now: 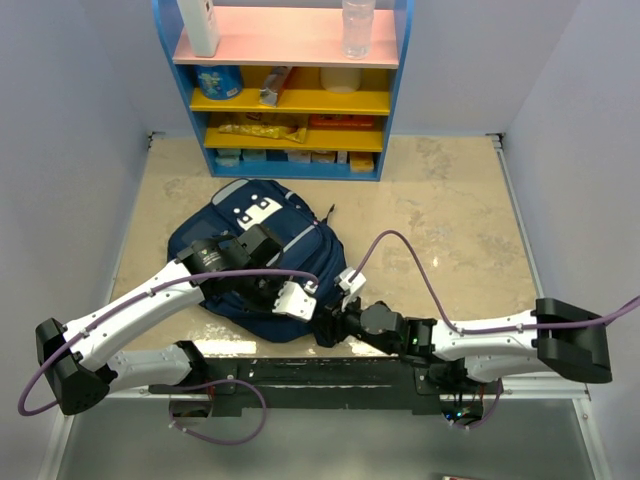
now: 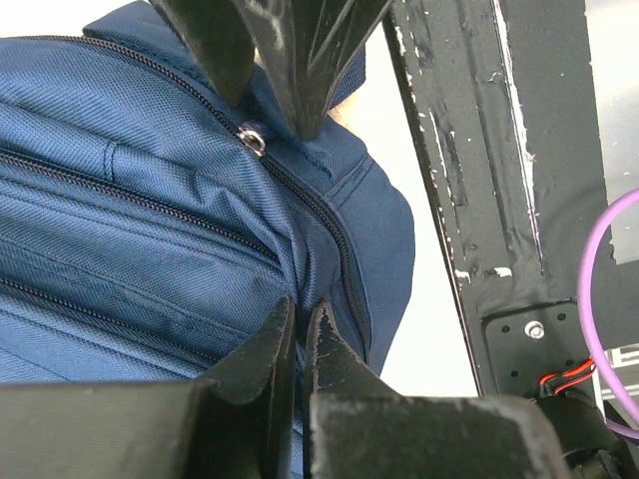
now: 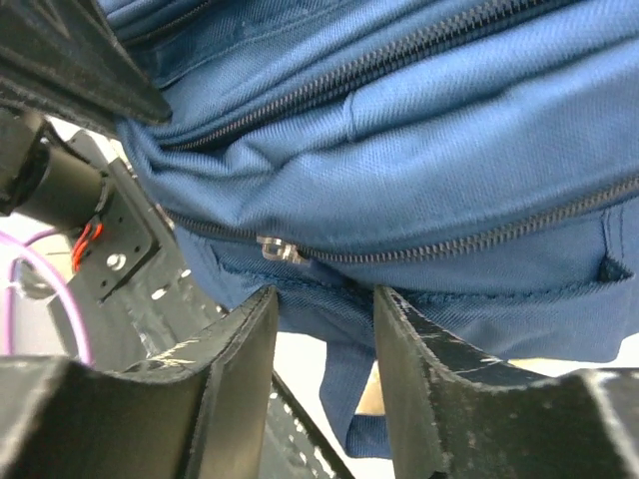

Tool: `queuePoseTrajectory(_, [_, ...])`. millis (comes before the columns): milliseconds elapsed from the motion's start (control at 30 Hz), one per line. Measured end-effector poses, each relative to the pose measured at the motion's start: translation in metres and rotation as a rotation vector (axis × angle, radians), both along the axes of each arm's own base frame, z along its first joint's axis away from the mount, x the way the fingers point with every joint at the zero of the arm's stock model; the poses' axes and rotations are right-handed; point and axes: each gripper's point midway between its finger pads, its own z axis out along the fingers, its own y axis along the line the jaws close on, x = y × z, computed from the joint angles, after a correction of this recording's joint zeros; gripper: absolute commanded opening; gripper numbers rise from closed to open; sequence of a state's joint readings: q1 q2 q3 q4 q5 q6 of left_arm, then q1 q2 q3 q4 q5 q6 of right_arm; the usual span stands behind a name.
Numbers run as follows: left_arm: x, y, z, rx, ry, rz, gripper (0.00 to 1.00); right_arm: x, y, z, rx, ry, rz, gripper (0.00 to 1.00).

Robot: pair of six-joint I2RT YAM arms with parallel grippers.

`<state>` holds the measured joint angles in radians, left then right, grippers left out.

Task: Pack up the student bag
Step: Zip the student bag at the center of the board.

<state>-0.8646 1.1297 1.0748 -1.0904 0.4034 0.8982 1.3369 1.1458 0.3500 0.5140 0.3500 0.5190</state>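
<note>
1. Left gripper point(image 2: 304, 314): its fingers are closed to a sliver and pinch a thin fold of the navy blue fabric backpack point(image 1: 285, 220) at the bag's near end.
2. Right gripper point(image 3: 325, 294): its jaws stand apart and hold nothing (only blue cloth shows beyond the gap). A small silver zipper pull point(image 3: 278, 247) sits just above one finger.
3. The backpack lies on the left part of the beige marbled tabletop point(image 1: 450, 220), with the two grippers facing each other at its near edge.
4. The zip lines seen from both wrists look shut, and what the bag holds is hidden.
5. A blue open shelf unit point(image 1: 395, 100) stands at the far edge. A white bottle point(image 1: 203, 25) and a clear plastic bottle point(image 1: 358, 25) stand on its pink top board. A blue tub point(image 1: 220, 80), packets and boxes are on the yellow boards below.
</note>
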Motion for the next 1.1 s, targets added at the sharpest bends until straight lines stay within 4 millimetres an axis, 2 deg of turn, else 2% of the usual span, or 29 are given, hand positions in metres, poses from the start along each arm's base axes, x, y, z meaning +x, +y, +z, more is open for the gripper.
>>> queuePoseTrajectory(233, [0.0,0.001,0.0,0.005,0.002,0.002,0.0,0.007,0.004,-0.002,-0.019,-0.035,-0.066,0.25])
queuePoseTrajectory(467, [-0.001,0.006,-0.003,0.031,0.004,0.011,0.01,-0.001,0.021,-0.01,-0.056,-0.077,-0.072,0.01])
queuePoseTrajectory(667, [0.0,0.008,-0.003,0.04,0.001,0.015,0.0,-0.014,0.019,-0.001,-0.071,-0.109,-0.069,0.0])
queuePoseTrajectory(933, [0.005,0.003,-0.004,0.014,-0.021,0.013,0.01,-0.019,-0.01,0.038,0.008,-0.071,-0.124,0.0])
queuePoseTrajectory(1000, [0.004,0.003,-0.006,0.014,-0.02,0.011,0.01,-0.018,-0.017,0.037,0.01,-0.042,-0.153,0.0])
queuePoseTrajectory(1100, [0.003,0.003,-0.009,0.016,-0.018,0.009,0.01,-0.018,-0.026,0.023,-0.033,-0.002,-0.179,0.0])
